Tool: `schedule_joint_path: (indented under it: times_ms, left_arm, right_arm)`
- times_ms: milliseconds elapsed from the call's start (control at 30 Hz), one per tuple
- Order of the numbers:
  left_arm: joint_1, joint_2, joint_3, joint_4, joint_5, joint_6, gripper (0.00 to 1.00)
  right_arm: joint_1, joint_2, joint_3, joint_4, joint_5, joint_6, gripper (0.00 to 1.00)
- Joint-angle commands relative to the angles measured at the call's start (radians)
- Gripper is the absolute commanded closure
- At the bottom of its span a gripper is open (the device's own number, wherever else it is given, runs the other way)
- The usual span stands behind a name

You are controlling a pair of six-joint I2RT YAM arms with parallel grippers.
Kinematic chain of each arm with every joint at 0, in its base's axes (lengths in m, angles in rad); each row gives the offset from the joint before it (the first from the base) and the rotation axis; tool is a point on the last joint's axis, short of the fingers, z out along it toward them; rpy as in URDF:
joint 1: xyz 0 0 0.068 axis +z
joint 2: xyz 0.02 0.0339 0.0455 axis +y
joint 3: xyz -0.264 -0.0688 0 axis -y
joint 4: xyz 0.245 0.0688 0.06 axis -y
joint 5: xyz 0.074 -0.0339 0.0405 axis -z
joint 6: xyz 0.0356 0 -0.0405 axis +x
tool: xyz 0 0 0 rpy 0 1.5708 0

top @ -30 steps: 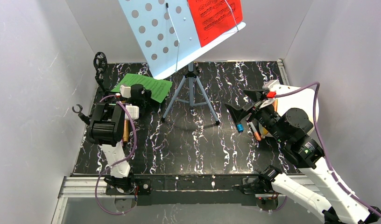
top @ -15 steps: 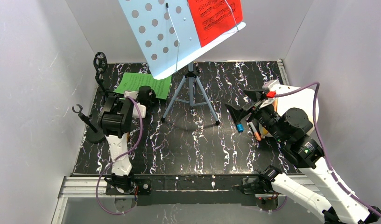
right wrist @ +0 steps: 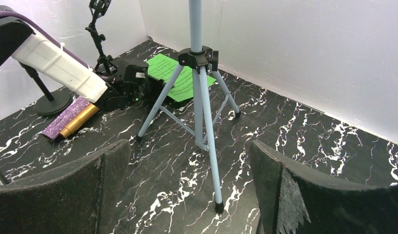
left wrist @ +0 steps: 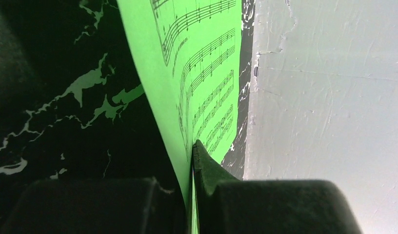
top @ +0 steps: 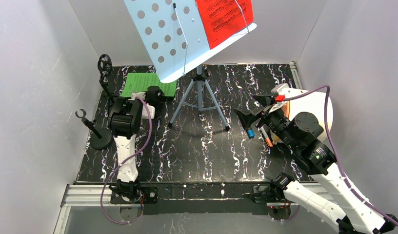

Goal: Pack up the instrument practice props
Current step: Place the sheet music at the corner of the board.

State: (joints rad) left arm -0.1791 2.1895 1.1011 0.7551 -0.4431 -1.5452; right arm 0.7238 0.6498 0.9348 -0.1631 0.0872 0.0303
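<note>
The pale blue perforated music rack (top: 163, 39) stands on tripod legs (top: 199, 100) at the back middle and carries the red score sheet (top: 224, 19). The green score sheet (top: 143, 83) lies at the back left. My left gripper (top: 155, 92) is shut on its near edge, and the left wrist view shows the sheet (left wrist: 197, 58) pinched at the fingertips (left wrist: 199, 156). Two thin black mic mounts stand at the left, one at the back (top: 105, 63) and one nearer (top: 92, 129). The gold roll (right wrist: 79, 120) and purple glitter roll (right wrist: 65, 117) lie beside the left arm. My right gripper (top: 250, 109) is open and empty, facing the tripod (right wrist: 202, 97).
White walls close in the black marbled table (top: 202, 151) on three sides. A white container (top: 326, 112) sits at the right under my right arm. A blue-tipped object (top: 250, 132) and orange pens (top: 268, 141) lie beside it.
My left arm has reached toward the back wall, moving the green sheet back and squaring it. The nearer mic mount's base is uncovered. My right arm has barely moved.
</note>
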Motion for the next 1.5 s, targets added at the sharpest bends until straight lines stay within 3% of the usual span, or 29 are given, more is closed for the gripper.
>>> schedule_joint_path:
  times_ms: [0,233,400,667,1000,1467]
  left_arm:
    - [-0.003,0.008,0.036,-0.003,-0.065,0.012,0.96]
    - [0.008,0.050,0.116,-0.005,-0.036,0.084,0.88]
    - [0.014,0.047,0.097,-0.009,-0.023,0.087,0.69]
    - [0.024,-0.041,0.015,-0.043,-0.020,0.102,0.50]
    - [0.027,-0.197,-0.064,-0.159,-0.015,0.242,0.31]
    - [0.029,-0.411,-0.120,-0.251,0.116,0.563,0.25]
  right_arm:
    - [-0.002,0.002,-0.005,0.032,0.015,0.016,0.01]
    - [-0.002,0.002,-0.004,0.026,0.008,0.026,0.01]
    - [-0.003,0.001,-0.005,0.025,0.003,0.037,0.01]
    - [-0.002,0.001,-0.006,0.020,-0.003,0.045,0.01]
    - [-0.003,0.030,-0.023,0.024,-0.008,0.063,0.01]
    - [-0.006,0.244,-0.067,0.139,-0.073,0.090,0.01]
